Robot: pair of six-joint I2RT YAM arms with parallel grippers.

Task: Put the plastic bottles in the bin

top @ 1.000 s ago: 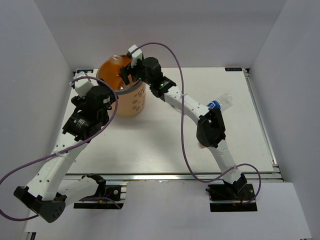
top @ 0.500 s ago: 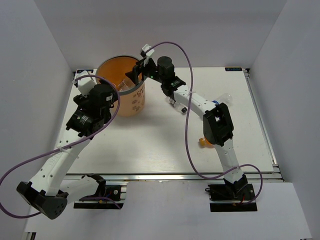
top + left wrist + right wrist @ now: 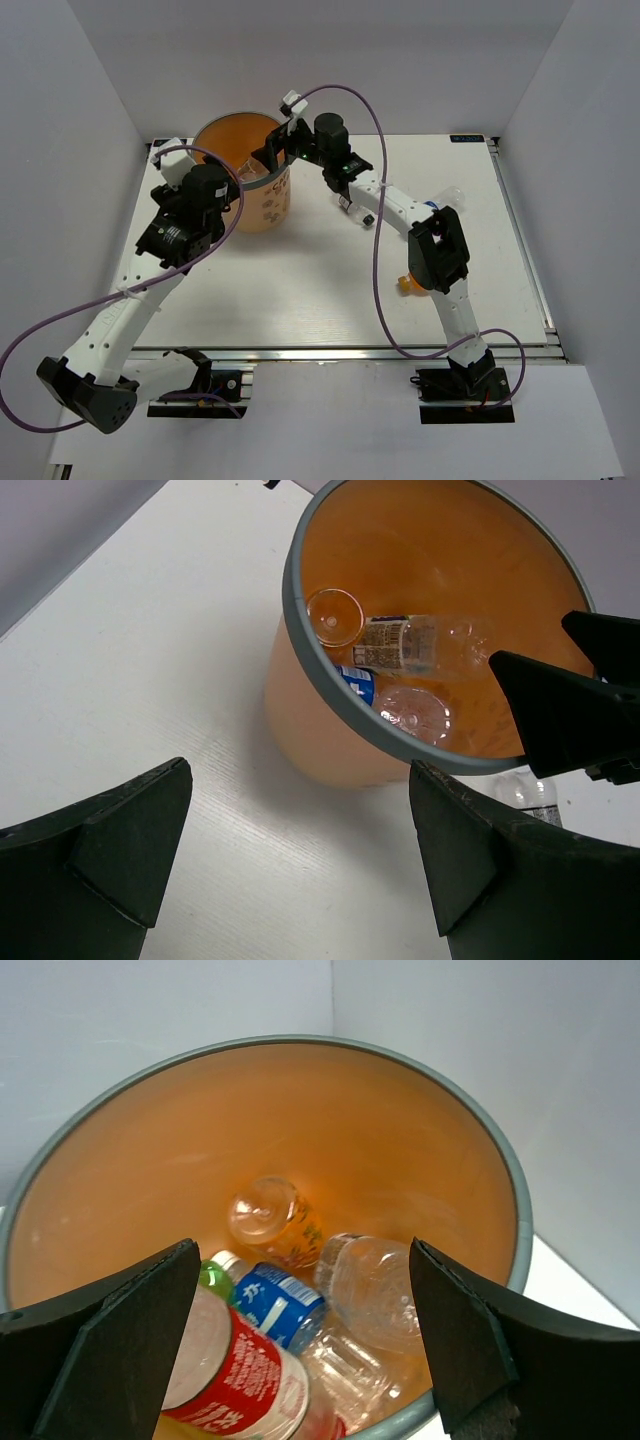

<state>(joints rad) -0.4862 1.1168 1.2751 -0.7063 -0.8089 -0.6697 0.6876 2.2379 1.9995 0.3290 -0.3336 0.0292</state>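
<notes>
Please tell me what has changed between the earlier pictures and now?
The right gripper drew back from the middle of the bin to its right rim, jaws open, empty. The left arm shifted slightly. Nothing was gripped or released. The bin and the clear bottle on the table stayed put.

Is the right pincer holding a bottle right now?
No, the right pincer hangs wide open above the bin, with nothing held in it.
</notes>
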